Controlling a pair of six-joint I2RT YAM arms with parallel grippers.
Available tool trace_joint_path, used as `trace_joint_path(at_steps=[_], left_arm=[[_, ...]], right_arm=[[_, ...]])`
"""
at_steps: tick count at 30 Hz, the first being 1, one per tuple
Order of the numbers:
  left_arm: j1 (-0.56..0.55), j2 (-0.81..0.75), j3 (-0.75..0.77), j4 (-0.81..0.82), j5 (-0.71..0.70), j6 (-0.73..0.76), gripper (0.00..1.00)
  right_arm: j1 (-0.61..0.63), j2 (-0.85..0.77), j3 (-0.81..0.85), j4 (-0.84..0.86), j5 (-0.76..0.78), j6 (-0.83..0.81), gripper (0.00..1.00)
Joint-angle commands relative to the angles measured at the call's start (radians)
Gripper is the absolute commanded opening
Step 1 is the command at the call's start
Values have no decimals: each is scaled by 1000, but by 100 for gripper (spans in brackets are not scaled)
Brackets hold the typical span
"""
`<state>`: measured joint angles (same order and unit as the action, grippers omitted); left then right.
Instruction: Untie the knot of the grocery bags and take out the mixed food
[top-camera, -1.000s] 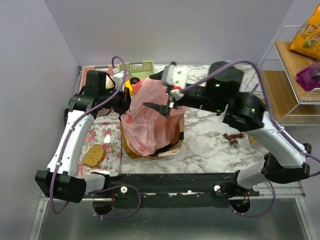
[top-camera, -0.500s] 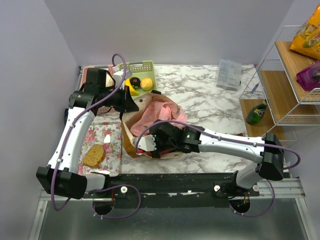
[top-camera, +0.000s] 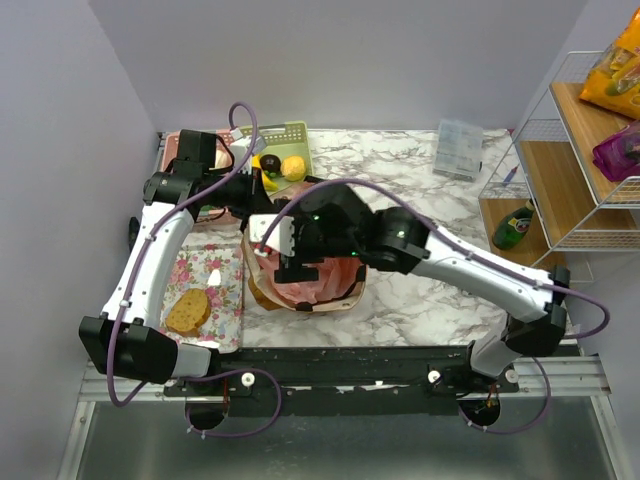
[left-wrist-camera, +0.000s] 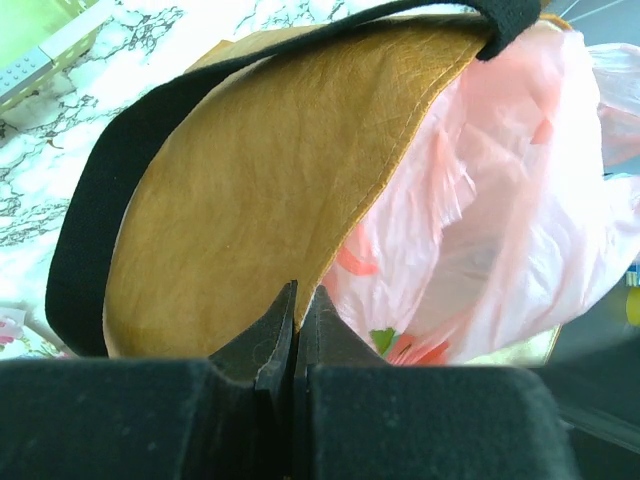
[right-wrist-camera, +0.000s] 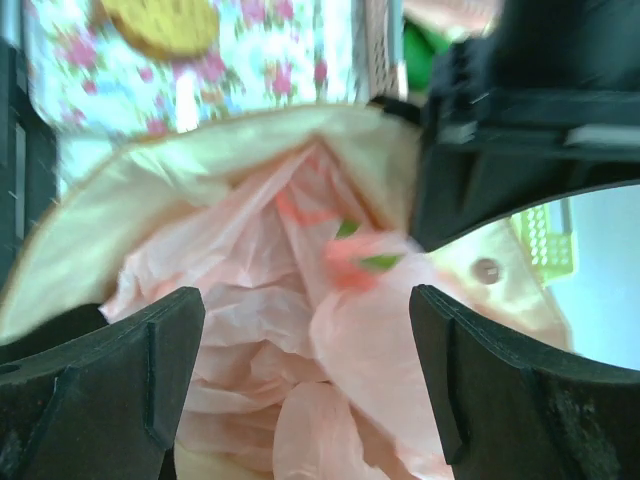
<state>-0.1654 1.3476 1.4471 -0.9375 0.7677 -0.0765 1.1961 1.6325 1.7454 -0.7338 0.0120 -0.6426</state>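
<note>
Left gripper (left-wrist-camera: 297, 300) closed tight, tips pinching rim of brown-yellow tote (left-wrist-camera: 260, 170). Black strap (left-wrist-camera: 100, 200) runs along tote edge. Crinkly pink bag (left-wrist-camera: 500, 200) inside tote. Marble desk (left-wrist-camera: 40, 150) behind.

Looks like a robot lab rigged up as a pretend kitchen: two robot arms (top-camera: 470, 272) bolted to a black rail (top-camera: 350, 362), purple cables (top-camera: 335, 183) everywhere, plain lilac walls (top-camera: 380, 60), then a marble-look tabletop (top-camera: 390, 165), a grocery tote (top-camera: 262, 292), and a wire rack (top-camera: 560, 190) with a green bottle (top-camera: 513, 228).
</note>
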Motion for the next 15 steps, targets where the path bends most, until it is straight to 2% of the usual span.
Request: trace_joint_path(at_steps=[1,3,7,9,11,15], left_arm=[[4,14,46,-23,33,18,0],[4,19,52,-26,33,23,0],[6,19,51,-27,33,26,0],[6,16,42,-26,34,27,0],[6,17,39,-24,34,27,0],[6,23,44,-21,39,23,0]], right_arm=[[2,-91,111,-125,-162,72,91],[3,-121,102,-108,-132,98,87],[-2,-74,85,-138,185,86,68],[-8,-73,23,-117,263,76,61],[-9,-83,-78,-82,291,58,57],[-43,-52,-264,23,306,50,54]])
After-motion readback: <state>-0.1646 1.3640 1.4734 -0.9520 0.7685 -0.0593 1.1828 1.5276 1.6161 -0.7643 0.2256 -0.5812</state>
